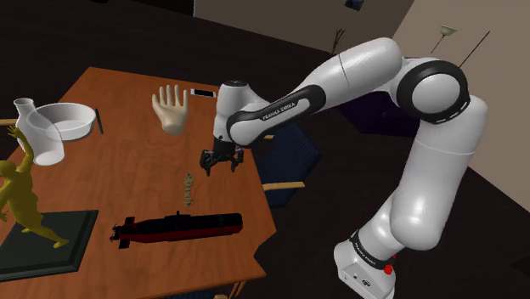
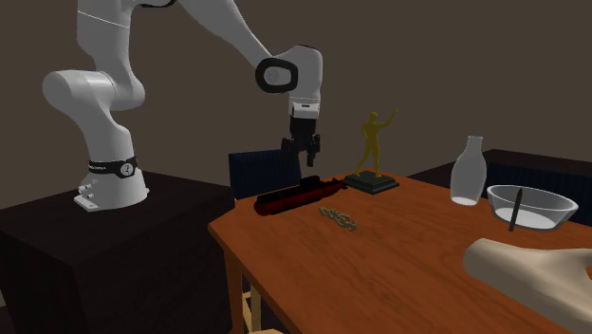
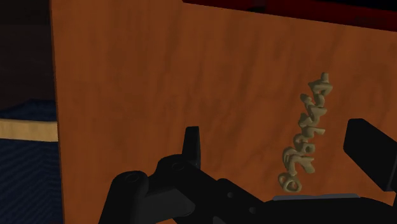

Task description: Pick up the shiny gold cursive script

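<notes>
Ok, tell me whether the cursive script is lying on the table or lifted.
Lying on the table. The script lies flat on the brown tabletop, and the open gripper hangs in the air, its fingers clear of it.

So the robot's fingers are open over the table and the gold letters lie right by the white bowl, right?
No. The letters lie by the submarine, far from the bowl; the shoulder view shows it. The gripper is indeed open over the table.
</notes>
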Tool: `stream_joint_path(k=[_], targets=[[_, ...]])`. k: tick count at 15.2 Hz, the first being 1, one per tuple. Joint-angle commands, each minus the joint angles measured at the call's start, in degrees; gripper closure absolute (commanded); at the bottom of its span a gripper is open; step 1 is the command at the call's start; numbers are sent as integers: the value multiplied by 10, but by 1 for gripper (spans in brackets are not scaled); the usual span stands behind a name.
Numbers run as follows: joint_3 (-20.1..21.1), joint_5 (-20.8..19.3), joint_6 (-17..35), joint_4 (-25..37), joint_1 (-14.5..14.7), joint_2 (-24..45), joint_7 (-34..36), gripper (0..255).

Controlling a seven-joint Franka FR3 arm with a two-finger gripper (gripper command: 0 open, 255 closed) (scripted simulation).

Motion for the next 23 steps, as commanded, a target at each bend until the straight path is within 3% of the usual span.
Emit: stream_joint_path(k=[1,12,21,22,23], targets=[[-6,-17,10,36,14,47,21,0],[-47,-63,-11,299,89,294,82,0],[-54,-69,16,320,95,341,84,0],[-54,-69,15,321,95,341,84,255],[-54,-69,15,321,95,341,84,255]])
